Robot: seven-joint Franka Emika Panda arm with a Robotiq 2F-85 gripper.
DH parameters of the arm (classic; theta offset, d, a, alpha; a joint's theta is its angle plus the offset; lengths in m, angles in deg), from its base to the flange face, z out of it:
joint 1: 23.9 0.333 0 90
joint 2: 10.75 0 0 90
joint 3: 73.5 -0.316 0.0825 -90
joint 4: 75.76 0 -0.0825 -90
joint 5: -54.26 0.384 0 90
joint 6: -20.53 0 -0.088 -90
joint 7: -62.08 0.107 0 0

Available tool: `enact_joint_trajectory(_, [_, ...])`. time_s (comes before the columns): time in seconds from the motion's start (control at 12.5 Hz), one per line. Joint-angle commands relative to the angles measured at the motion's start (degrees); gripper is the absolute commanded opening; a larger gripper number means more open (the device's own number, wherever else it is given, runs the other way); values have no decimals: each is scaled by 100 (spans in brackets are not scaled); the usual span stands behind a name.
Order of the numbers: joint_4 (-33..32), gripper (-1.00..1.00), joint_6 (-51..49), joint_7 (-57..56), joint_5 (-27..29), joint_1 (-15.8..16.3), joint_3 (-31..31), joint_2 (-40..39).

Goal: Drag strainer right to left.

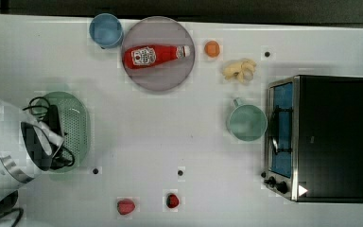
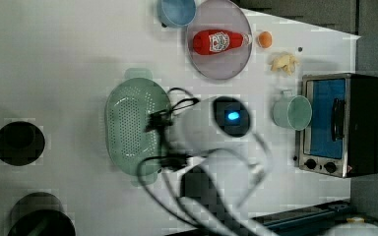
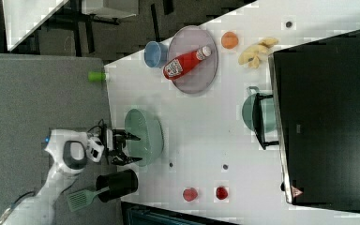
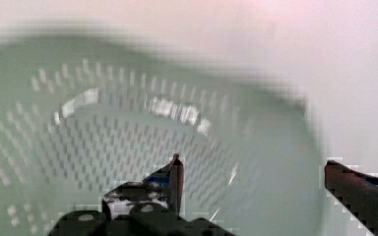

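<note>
From the top view's left, the strainer [image 1: 73, 125] lies near the table's [image 1: 170, 137] left edge, with little bare surface left on that side. The gripper [image 3: 132, 148] hangs over its rim; in the wrist view 1 finger [image 4: 170, 179] sits inside the perforated bowl and the other outside the wall, spread apart and not clamped on it. Rightward, a wide bare stretch of white table runs to the green mug [image 1: 246, 122], which stands just beside the toaster oven [image 1: 319, 137]. Along the far edge sit a blue cup [image 1: 106, 30], touching the round plate [image 1: 163, 71] with the ketchup bottle [image 1: 153, 55] on it, then an orange [image 1: 211, 48] and a banana [image 1: 240, 70]. 2 red fruits [image 1: 126, 206] lie near the front edge.
</note>
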Motion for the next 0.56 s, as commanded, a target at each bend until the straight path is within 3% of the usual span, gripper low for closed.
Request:
enact_joint_trajectory(0.08, [284, 100, -650, -1901, -134, -307, 1158, 1417])
enact_joint_trajectory(0.4, [276, 100, -2137, -3850, -1309, -364, 2352, 2781])
enact_joint_trajectory(0.56, [251, 100, -2460, -4888, -1599, -412, 2837, 3280])
